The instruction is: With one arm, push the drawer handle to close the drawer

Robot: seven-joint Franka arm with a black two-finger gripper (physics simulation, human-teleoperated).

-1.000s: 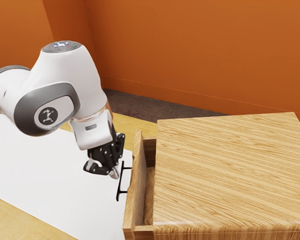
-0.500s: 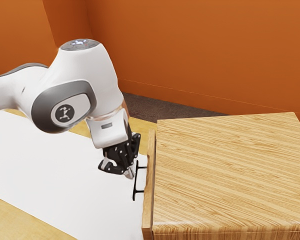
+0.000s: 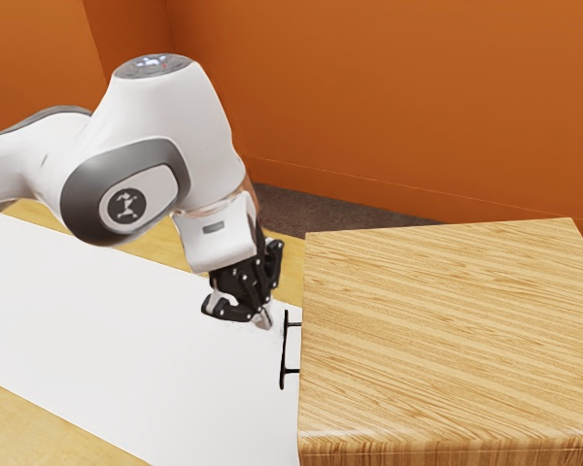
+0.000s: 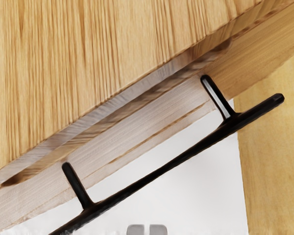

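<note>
Items listed from the exterior view's left to its right.

Robot arm (image 3: 155,155): white Franka with grey trim, entering at the far left and bent downward toward its hand.

Table (image 3: 24,422): pale yellow wood, seen along the lower left and behind the sheet.

Sheet (image 3: 126,340): white, flat, straight-edged, lying on the table beneath the arm and running to the cabinet's side.

Gripper (image 3: 263,318): black, two-fingered, tilted, tips pointing down. Fingers closed together on nothing, with a thin slit between the tips in the wrist view. Placed near the handle and apart from it, beside its farther end in the exterior view.

Drawer handle (image 3: 284,349): slim black bar on two posts, standing out from the drawer front, above the sheet.

Drawer front (image 4: 132,129): light wood, tucked close under the cabinet top's edge; drawer apparently closed.

Cabinet (image 3: 447,330): wooden, striped grain, broad flat top, occupying the right.

Wall (image 3: 389,97): orange, at the rear, above a strip of dark brown floor (image 3: 291,211).
</note>
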